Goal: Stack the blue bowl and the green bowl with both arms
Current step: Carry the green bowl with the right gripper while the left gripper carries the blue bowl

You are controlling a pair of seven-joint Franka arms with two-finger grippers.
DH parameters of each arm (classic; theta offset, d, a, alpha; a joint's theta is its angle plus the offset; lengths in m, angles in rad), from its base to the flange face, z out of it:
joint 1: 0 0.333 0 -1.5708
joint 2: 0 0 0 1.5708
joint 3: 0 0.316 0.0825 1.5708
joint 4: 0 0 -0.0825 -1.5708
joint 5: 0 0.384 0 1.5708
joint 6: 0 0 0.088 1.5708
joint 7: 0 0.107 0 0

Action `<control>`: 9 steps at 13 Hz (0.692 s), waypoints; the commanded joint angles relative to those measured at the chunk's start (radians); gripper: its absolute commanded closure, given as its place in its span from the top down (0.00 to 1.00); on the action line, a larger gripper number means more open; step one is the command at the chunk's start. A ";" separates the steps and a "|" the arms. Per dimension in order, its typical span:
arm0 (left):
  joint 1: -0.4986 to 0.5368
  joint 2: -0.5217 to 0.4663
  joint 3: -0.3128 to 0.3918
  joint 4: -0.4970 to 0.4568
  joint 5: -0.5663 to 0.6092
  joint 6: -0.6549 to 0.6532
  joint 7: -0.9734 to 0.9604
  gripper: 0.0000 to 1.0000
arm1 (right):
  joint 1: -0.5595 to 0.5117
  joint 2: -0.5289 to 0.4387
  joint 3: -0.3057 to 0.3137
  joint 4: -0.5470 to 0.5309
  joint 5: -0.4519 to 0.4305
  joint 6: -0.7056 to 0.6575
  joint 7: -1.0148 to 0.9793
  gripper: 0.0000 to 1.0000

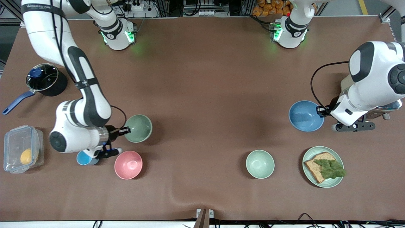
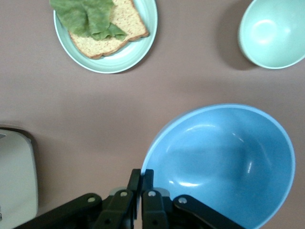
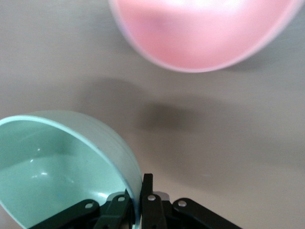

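My left gripper [image 1: 320,110] is shut on the rim of the blue bowl [image 1: 304,116], toward the left arm's end of the table. In the left wrist view the fingers [image 2: 142,179] pinch the rim of that bowl [image 2: 224,162]. My right gripper [image 1: 126,130] is shut on the rim of a pale green bowl [image 1: 139,128], toward the right arm's end. In the right wrist view the gripper [image 3: 141,191] clamps the rim of this bowl [image 3: 52,171], which is tilted, with a shadow on the table beside it. A second, near-identical green bowl [image 1: 260,164] stands free, nearer the front camera than the blue bowl.
A pink bowl [image 1: 128,164] and a small light-blue cup [image 1: 84,158] lie close under the right arm. A pale-green plate [image 1: 338,158] with bread and lettuce sits near the blue bowl. A pot [image 1: 42,79] and a clear container [image 1: 22,153] stand at the right arm's end.
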 commanded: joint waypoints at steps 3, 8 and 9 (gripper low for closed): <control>-0.020 0.033 -0.065 0.055 -0.004 -0.028 -0.160 0.00 | 0.188 0.009 -0.002 0.001 0.071 0.169 0.320 0.00; -0.073 0.045 -0.067 0.072 -0.004 -0.028 -0.255 0.00 | 0.325 0.055 -0.002 -0.013 0.080 0.340 0.572 0.00; -0.076 0.047 -0.067 0.078 -0.004 -0.028 -0.272 0.00 | 0.340 0.058 -0.002 -0.022 0.080 0.373 0.604 0.00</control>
